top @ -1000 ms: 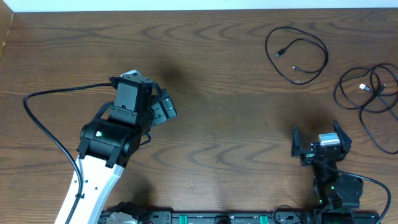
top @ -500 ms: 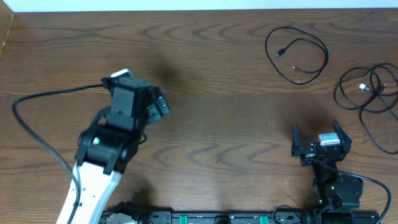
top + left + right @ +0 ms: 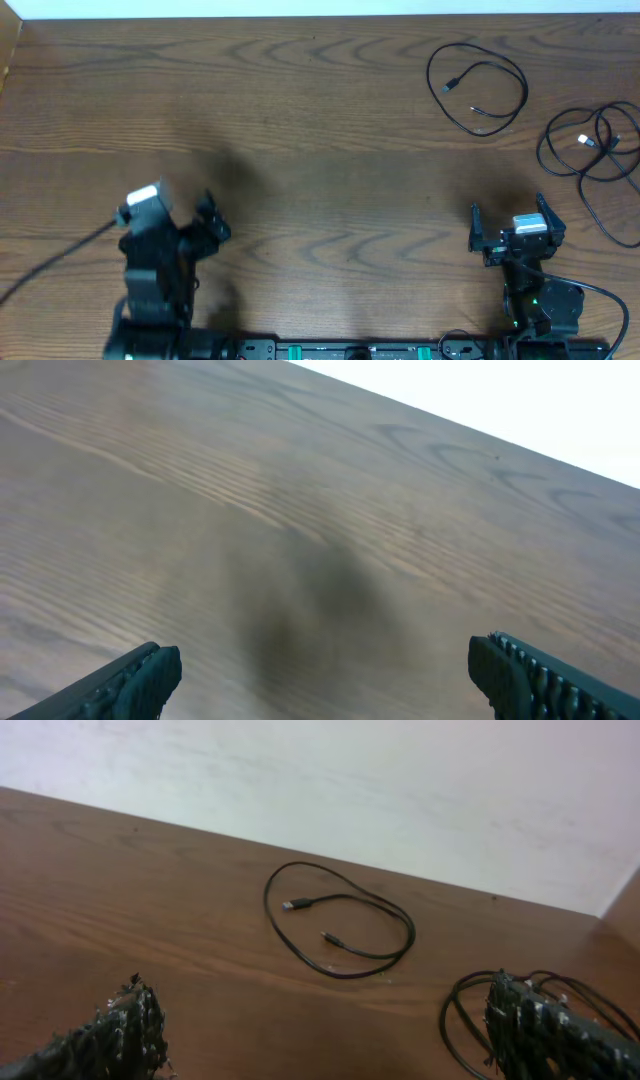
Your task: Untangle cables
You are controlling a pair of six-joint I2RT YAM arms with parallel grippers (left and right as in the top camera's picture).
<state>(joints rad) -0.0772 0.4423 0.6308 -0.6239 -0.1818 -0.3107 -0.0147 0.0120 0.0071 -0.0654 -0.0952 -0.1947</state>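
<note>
One black cable [image 3: 429,75] lies alone in a loose loop at the far right of the table; the right wrist view shows it as a loop [image 3: 350,973] with both plugs inside. Black cables [image 3: 542,150] form a tangle at the right edge, with a white plug [image 3: 586,141] in it; this tangle [image 3: 455,1010] is partly behind my right finger. My right gripper [image 3: 507,212] [image 3: 325,1040] stands open and empty, nearer than both. At the near left, far from the cables, my left gripper [image 3: 203,225] [image 3: 325,680] is open over bare wood.
The wooden table [image 3: 330,150] runs to a pale wall at the far edge [image 3: 400,790]. The arms' bases and a rail [image 3: 350,350] sit along the near edge. A thick black arm wire [image 3: 60,255] trails off to the left.
My left arm has pulled back toward the near left edge, gripper still open. The right arm and the cables have not moved.
</note>
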